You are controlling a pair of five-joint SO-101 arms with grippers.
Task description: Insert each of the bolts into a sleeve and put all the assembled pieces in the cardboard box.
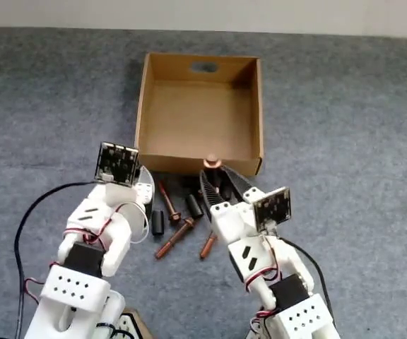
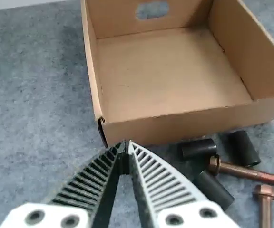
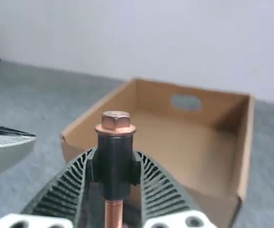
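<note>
High view: cardboard box [image 1: 142,106] sits mid-table toward the far edge. Right gripper [image 1: 221,185] is at the box's near wall, clamped on the assembled piece [image 1: 213,164], bolt head up. Left gripper [image 1: 145,189] is near the box's near-left corner. Between the arms, just in front of that wall, lie three loose bolts [image 1: 176,237] and some black sleeves [image 1: 157,222].

Left wrist view: left gripper [image 2: 126,145] has its fingers together, nothing between them, tips just short of the box wall [image 2: 184,126]. Sleeves [image 2: 199,148] and bolts [image 2: 246,172] are scattered beside it; one bolt head touches a sleeve.

Right wrist view: right gripper [image 3: 114,159] pinches the sleeve body [image 3: 114,171]. The hex head [image 3: 115,121] is seated on top and the shank [image 3: 113,213] sticks out below. Box [image 3: 244,142] is just beyond it.

Handling, my read: the parts look small, rigid and dense. The sleeve looks smooth, so it could slip. The bolt looks loose in the bore, so hold by the sleeve and keep the head up or the bolt may drop out. Loose bolts are best taken mid-shank, sleeves across the barrel.
</note>
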